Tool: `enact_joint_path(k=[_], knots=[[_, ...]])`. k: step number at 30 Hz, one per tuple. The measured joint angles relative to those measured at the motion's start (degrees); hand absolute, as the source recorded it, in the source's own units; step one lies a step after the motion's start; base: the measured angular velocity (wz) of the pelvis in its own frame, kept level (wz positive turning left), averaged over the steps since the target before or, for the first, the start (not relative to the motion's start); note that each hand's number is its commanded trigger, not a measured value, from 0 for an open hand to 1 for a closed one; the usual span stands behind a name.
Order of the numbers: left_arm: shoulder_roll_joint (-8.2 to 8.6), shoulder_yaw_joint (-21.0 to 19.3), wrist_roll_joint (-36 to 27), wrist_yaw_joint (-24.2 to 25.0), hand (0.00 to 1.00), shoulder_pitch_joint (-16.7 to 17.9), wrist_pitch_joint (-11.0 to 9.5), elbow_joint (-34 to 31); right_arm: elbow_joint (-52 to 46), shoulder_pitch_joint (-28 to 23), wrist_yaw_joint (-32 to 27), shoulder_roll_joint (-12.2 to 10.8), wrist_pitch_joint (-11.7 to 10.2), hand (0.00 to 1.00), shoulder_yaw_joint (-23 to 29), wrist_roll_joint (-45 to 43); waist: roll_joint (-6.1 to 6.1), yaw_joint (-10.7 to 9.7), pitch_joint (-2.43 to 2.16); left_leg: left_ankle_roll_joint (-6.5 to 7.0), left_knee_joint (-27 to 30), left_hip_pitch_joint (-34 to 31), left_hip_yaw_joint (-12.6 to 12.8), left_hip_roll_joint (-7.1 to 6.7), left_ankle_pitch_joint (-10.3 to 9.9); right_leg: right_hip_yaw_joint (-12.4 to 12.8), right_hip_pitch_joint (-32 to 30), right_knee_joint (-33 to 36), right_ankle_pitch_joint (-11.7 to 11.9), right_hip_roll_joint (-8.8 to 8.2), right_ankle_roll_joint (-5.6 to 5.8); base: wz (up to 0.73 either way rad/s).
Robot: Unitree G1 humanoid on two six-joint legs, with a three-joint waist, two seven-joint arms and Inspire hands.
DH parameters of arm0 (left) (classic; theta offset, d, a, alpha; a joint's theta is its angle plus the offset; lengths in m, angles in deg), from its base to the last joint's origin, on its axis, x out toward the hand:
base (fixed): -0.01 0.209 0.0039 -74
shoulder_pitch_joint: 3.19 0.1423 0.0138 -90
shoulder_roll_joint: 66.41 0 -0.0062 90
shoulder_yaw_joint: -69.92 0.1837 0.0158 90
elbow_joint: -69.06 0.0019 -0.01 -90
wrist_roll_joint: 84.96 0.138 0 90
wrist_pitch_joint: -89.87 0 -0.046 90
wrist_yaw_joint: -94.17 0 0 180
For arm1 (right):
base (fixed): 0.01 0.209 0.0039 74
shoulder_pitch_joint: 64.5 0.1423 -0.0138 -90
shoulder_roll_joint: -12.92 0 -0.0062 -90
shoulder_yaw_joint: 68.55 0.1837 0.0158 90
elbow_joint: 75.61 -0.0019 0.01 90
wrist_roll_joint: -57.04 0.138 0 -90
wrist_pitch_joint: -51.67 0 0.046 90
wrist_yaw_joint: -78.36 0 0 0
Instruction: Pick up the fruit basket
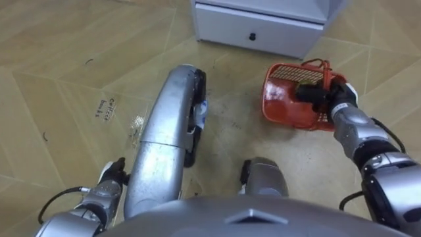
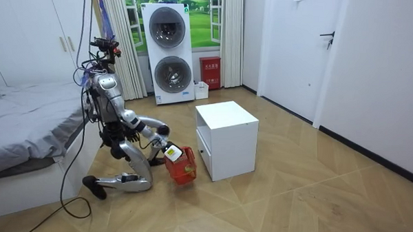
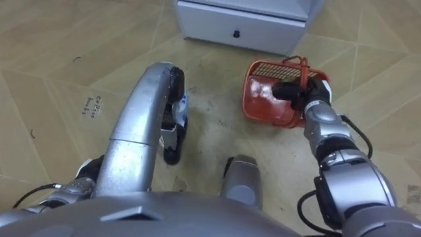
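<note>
- Just in front of a white cabinet, the red fruit basket is hanging tilted from the right hand, so that its open mouth is facing up toward the robot's head.
- The robot is kneeling low beside the bed, with one leg folded under it and its right arm reaching forward and down to the basket.
- The right hand is gripping the basket by its handle. Its dark fingers are curling around the thin handle where it is arching up.
- The left hand is hanging idle low at the robot's left side, well apart from the basket. I cannot tell whether its fingers are open or closed.
- By my reading, the reach and the grasp are done, since the hand is already closing on the basket.
- The lift itself is looking unfinished. In the room view the basket is hanging tilted from the hand, with its lower edge at or just above the floor, and I cannot tell whether it is touching.
- What is remaining, as I judge it, is raising the basket clear of the floor and bringing it level, then rising from the kneeling pose with it in hand.
</note>
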Motion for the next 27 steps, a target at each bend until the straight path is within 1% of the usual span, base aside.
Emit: enact_joint_path(k=[2,3,5,6,7,8,9,10,11,12,13,14,15,16,17,18,19,20,21,22,23,24,25,26,27], knots=[[-0.52,-0.5,-0.1,-0.2,0.00,-0.9,-0.2,0.6,-2.3,0.0,-0.3,0.0,0.0,1.00,0.0,-0.1,0.07,-0.2,0.03,1.15,0.5,0.6,0.1,-0.15,-0.7,-0.6,1.5,-1.1,0.0,-0.12,0.00,0.07],[-0.73,-0.6,-0.1,-0.2,0.00,-1.1,-0.2,0.6,-2.7,0.0,-0.3,0.0,0.0,1.00,0.0,-0.1,0.08,-0.2,-0.02,1.47,0.6,0.7,0.1,-0.10,-0.9,-0.6,1.8,-1.5,0.0,-0.10,-0.01,0.06],[-1.48,-2.0,-0.2,-0.4,0.00,-2.0,-0.2,0.5,-4.6,0.2,-0.2,0.5,0.0,1.00,0.0,-0.1,0.49,-0.1,-0.05,2.51,0.9,0.8,0.4,-0.08,-1.6,-0.3,2.5,-2.9,-0.6,0.58,-0.08,0.02],[-1.68,-2.0,-0.3,-0.5,0.00,-2.2,-0.2,0.5,-4.8,0.5,-0.3,0.6,0.0,1.00,0.0,-0.1,0.68,-0.1,-0.03,2.70,0.9,0.8,0.4,-0.05,-1.7,-0.1,2.5,-3.3,-0.7,0.81,-0.01,0.00],[-1.98,-2.4,-0.2,-0.5,0.00,-2.6,-0.2,0.4,-5.1,1.2,-0.4,0.8,0.0,1.00,0.0,-0.1,1.21,-0.2,-0.11,3.09,0.7,0.7,0.4,0.03,-2.0,0.3,2.5,-4.4,-1.1,1.61,0.34,-0.05],[-2.08,-3.7,-0.1,-0.5,0.00,-3.0,-0.1,0.2,-6.3,1.3,-0.4,1.1,0.0,1.00,0.0,-0.9,1.68,0.0,-0.21,3.38,0.1,0.8,0.4,0.10,-2.1,0.8,2.3,-6.0,-1.5,2.43,0.65,-0.05],[-2.14,-4.1,-0.1,-0.5,0.00,-3.2,-0.1,-0.1,-6.8,1.5,-0.4,1.2,0.0,1.00,0.0,-1.4,1.79,0.0,-0.23,3.49,-0.5,0.9,0.4,0.16,-2.2,1.1,2.0,-7.0,-1.5,2.71,0.72,-0.10],[-2.14,-4.7,-0.1,-0.6,0.00,-3.2,0.0,-1.0,-7.1,2.1,-0.4,1.3,0.0,1.00,0.0,-2.3,2.19,0.2,-0.25,3.71,-2.3,1.6,0.4,0.31,-2.1,1.7,1.4,-9.7,-1.5,3.36,0.74,-0.14],[-1.89,-5.4,-0.1,-0.7,0.00,-3.2,0.1,-1.2,-7.6,2.2,-0.3,1.3,0.0,1.00,0.0,-2.3,2.63,0.5,-0.30,4.09,-5.1,3.0,0.4,0.51,-1.8,1.7,1.4,-13.9,-1.5,3.53,0.75,-0.22],[-1.79,-5.5,-0.1,-0.8,0.00,-3.2,0.1,-1.3,-8.0,2.2,-0.3,1.3,0.1,1.00,0.0,-2.3,2.87,0.7,-0.33,4.15,-6.6,3.9,0.3,0.82,-1.7,1.8,1.4,-16.3,-1.5,3.62,0.75,-0.35],[-1.63,-5.9,-0.1,-1.3,0.00,-2.6,0.3,-1.3,-8.7,2.5,-0.2,1.3,0.1,1.00,0.0,-2.3,3.32,1.0,-0.42,4.17,-10.3,5.8,0.2,1.30,-1.4,2.0,1.6,-22.0,-1.5,3.72,0.78,-0.44],[-1.48,-6.1,0.5,-1.8,0.00,-1.5,0.6,-1.6,-9.5,2.6,-0.2,1.5,0.1,1.00,0.0,-2.3,3.47,1.0,-0.52,4.33,-14.6,8.1,0.4,1.42,-0.6,1.9,2.3,-28.3,-1.3,3.40,1.09,-0.40],[-1.37,-6.4,0.8,-2.1,0.00,-0.9,0.7,-2.0,-9.7,2.6,-0.2,1.6,0.1,1.00,0.0,-2.3,3.66,1.0,-0.61,4.51,-16.8,9.4,0.4,1.48,-0.3,1.7,3.0,-31.9,-1.3,3.23,1.18,-0.37],[-1.07,-7.2,1.6,-2.4,0.00,0.2,0.9,-2.6,-10.4,2.6,-0.3,2.0,0.1,1.00,0.0,-2.4,3.84,0.8,-0.71,4.78,-21.3,12.0,0.6,1.81,0.5,1.7,4.6,-39.3,-1.2,3.09,1.41,-0.40],[-1.03,-8.0,2.0,-2.5,0.00,1.1,1.3,-3.0,-11.9,2.6,-0.3,2.3,0.1,1.00,0.2,-2.6,3.80,0.7,-0.76,4.77,-25.8,14.6,1.0,1.72,1.5,1.6,6.6,-46.9,-0.9,2.54,1.82,-0.42],[-1.01,-8.3,2.4,-2.6,0.00,1.6,1.5,-3.0,-12.7,2.6,-0.4,2.3,0.1,1.00,0.5,-2.7,3.71,0.6,-0.75,4.82,-27.9,16.1,1.3,1.71,1.9,1.3,7.9,-50.5,-0.5,2.42,2.23,-0.40],[-0.92,-8.8,3.2,-2.7,0.00,2.4,1.8,-3.0,-14.1,2.2,-0.3,2.2,0.1,1.00,1.4,-3.2,3.67,0.4,-0.78,5.01,-31.9,19.2,2.0,1.64,2.5,1.4,10.7,-57.6,0.8,2.25,2.84,-0.31],[-0.98,-9.7,3.9,-2.8,0.00,3.5,1.8,-3.9,-16.0,1.1,-0.4,2.3,0.1,1.00,2.4,-3.5,3.50,0.2,-0.86,5.11,-35.6,22.3,2.5,1.26,3.1,1.4,13.2,-63.3,3.2,2.00,2.91,-0.26],[-1.07,-10.2,4.4,-2.9,0.00,4.2,1.9,-4.8,-17.0,0.4,-0.4,2.3,0.1,1.00,2.9,-3.6,3.24,0.2,-0.93,5.29,-37.5,24.0,2.9,1.14,3.3,1.4,14.2,-65.6,5.0,1.77,2.94,-0.23],[-1.03,-11.4,5.5,-3.1,0.00,5.9,2.2,-7.2,-19.9,-1.5,-0.5,2.2,0.1,1.00,4.1,-4.3,2.98,0.2,-1.12,5.44,-40.7,26.9,3.4,1.02,3.7,1.3,15.5,-68.7,9.2,1.24,2.75,-0.23],[-0.99,-12.6,5.9,-3.1,0.00,7.6,2.8,-9.6,-22.7,-3.6,-0.4,2.2,0.1,1.00,4.5,-4.5,2.87,0.0,-1.19,5.54,-43.5,30.1,3.6,0.90,3.8,1.3,16.9,-70.9,14.1,1.29,2.69,-0.25],[-0.99,-13.1,6.1,-3.1,0.00,8.1,3.0,-10.2,-23.6,-4.3,-0.3,2.1,0.1,1.00,4.5,-4.5,2.76,0.0,-1.22,5.57,-45.1,31.9,3.7,0.92,3.8,1.4,17.5,-71.7,17.1,1.30,2.69,-0.24],[-0.97,-14.0,6.1,-3.4,0.00,8.7,3.4,-10.8,-25.0,-6.1,-0.3,2.0,0.1,1.00,4.5,-4.5,2.63,0.1,-1.46,5.70,-48.7,35.5,3.9,0.93,4.2,1.3,17.9,-72.6,24.5,1.41,2.79,-0.19],[-0.97,-14.5,6.1,-4.0,0.00,8.8,3.5,-10.9,-26.3,-8.1,-0.1,1.9,0.1,1.00,4.8,-5.2,2.52,0.2,-1.47,5.73,-53.1,39.9,3.8,0.68,4.9,0.9,17.8,-72.5,34.1,1.45,2.73,-0.17],[-1.02,-14.6,6.1,-4.3,0.00,8.8,3.5,-10.9,-26.6,-8.8,0.1,1.8,0.1,1.00,5.0,-6.3,2.53,0.3,-1.49,5.71,-55.3,42.0,3.4,0.62,5.5,0.9,17.4,-72.3,37.8,1.46,3.28,-0.20]])
